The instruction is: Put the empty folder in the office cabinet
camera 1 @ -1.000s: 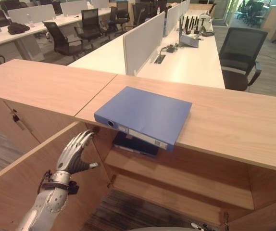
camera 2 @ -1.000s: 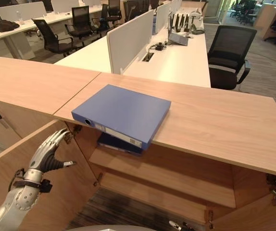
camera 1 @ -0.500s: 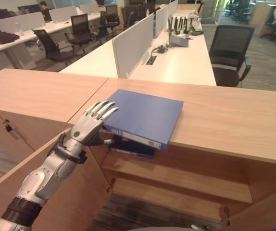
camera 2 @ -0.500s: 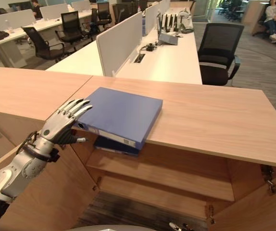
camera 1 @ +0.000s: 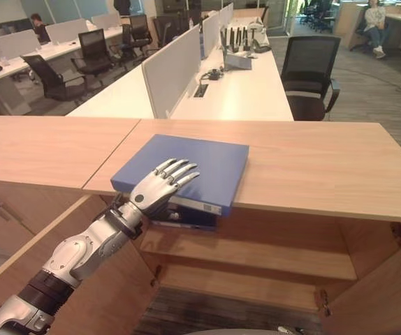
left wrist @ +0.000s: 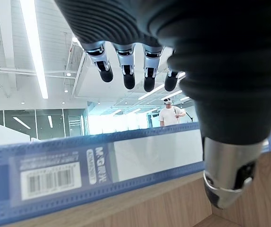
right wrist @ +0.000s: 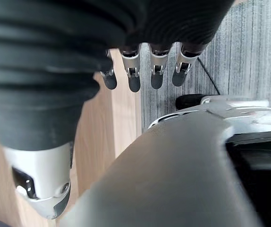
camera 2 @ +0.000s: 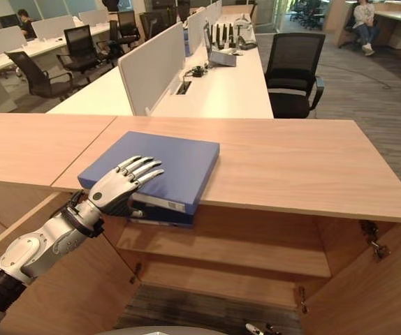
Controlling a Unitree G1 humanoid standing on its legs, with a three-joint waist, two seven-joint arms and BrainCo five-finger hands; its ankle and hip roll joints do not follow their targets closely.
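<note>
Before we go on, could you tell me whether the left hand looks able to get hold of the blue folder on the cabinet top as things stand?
Probably yes. The left hand is at the blue folder, straight fingers spread over its top and thumb below its overhanging front edge. Nothing lies between them, and the cabinet top around it is bare.

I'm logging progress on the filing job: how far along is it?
Done: the cabinet door stands open. In hand: the left hand reaches over the blue folder's near edge, fingers straight, thumb below its spine. Left: the folder lies on the cabinet top, not yet on a shelf.
</note>
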